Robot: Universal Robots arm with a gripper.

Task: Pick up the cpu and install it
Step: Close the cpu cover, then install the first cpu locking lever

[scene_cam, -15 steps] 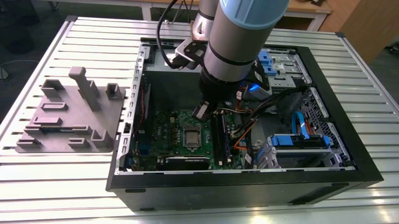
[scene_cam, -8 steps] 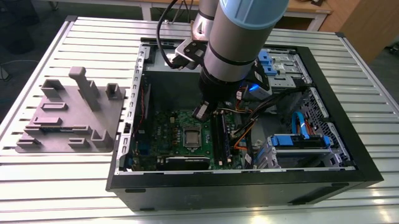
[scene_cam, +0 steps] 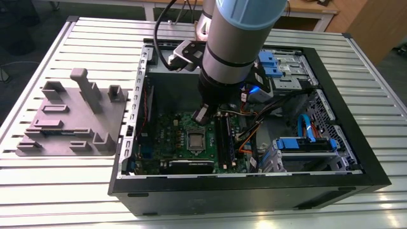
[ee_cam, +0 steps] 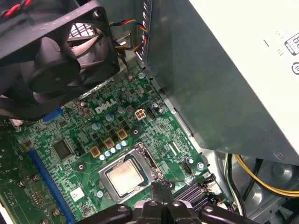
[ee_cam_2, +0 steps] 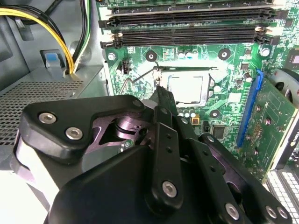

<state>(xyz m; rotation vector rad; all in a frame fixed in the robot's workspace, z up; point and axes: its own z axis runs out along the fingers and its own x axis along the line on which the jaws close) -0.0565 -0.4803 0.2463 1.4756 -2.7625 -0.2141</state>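
Table: a slatted aluminium table (scene_cam: 64, 181) carried everything.
Case: a black metal computer case (scene_cam: 254, 191) lay on its side, open face up, just to the exterior view's right of the tray.
Arm: a thick grey robot arm with a pale blue band (scene_cam: 235, 43) came down steeply into the open case and hid much of the interior behind it in the exterior view.
Tray: a flat grey plastic fixture tray with upright posts (scene_cam: 108, 121) sat on the table, just beside the case.
Power supply: a large grey metal box with a white label (ee_cam: 210, 70) stood just beside the board's edge.
Motherboard: a green circuit board (scene_cam: 171, 133) (ee_cam_2: 233, 70) (ee_cam: 154, 126) lay flat on the case floor.
Fan: a black square plastic fan (ee_cam: 51, 60) hung close over one end of the board.
Card: a green expansion card (ee_cam_2: 271, 121) stood upright in a blue slot near the socket.
Memory slots: long black slots (ee_cam_2: 187, 28) ran along one side of the socket.
Gripper: the black two-finger gripper (scene_cam: 202, 114) (ee_cam_2: 162, 95) (ee_cam: 161, 189) pointed down at the board, fingers drawn together with nothing seen between them; its tip hung at the socket's edge by a thin wire lever (ee_cam_2: 140, 78), contact unclear.
Cpu: the small square cpu with a silvery metal top (scene_cam: 195, 139) (ee_cam_2: 185, 88) (ee_cam: 124, 176) sat flat in the socket, free of the fingers.
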